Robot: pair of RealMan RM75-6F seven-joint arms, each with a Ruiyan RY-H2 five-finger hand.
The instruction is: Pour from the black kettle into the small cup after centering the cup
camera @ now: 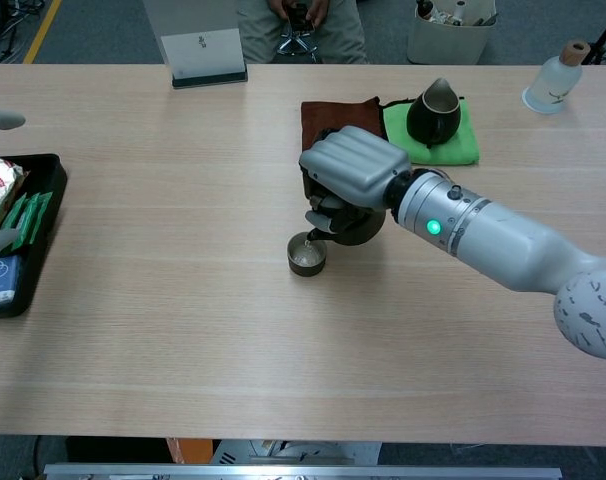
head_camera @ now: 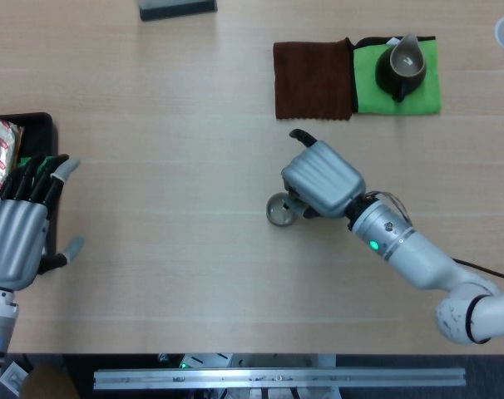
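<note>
The small grey cup (camera: pixel 305 256) (head_camera: pixel 279 211) stands near the middle of the table. My right hand (camera: pixel 350 174) (head_camera: pixel 318 176) grips the black kettle (camera: pixel 351 222), which is lifted and tilted left with its spout right over the cup's rim. In the head view the hand covers most of the kettle. My left hand (head_camera: pixel 21 226) hovers at the far left edge beside the tray, fingers spread, holding nothing; only its fingertips (camera: pixel 1 121) show in the chest view.
A brown cloth (head_camera: pixel 313 80) and a green cloth (head_camera: pixel 422 93) bearing a dark pitcher (head_camera: pixel 401 66) lie at the back right. A black tray (camera: pixel 33 240) of packets sits at the left edge. A sign stand (camera: pixel 204 56) and a white bottle (camera: pixel 558 76) stand at the far edge.
</note>
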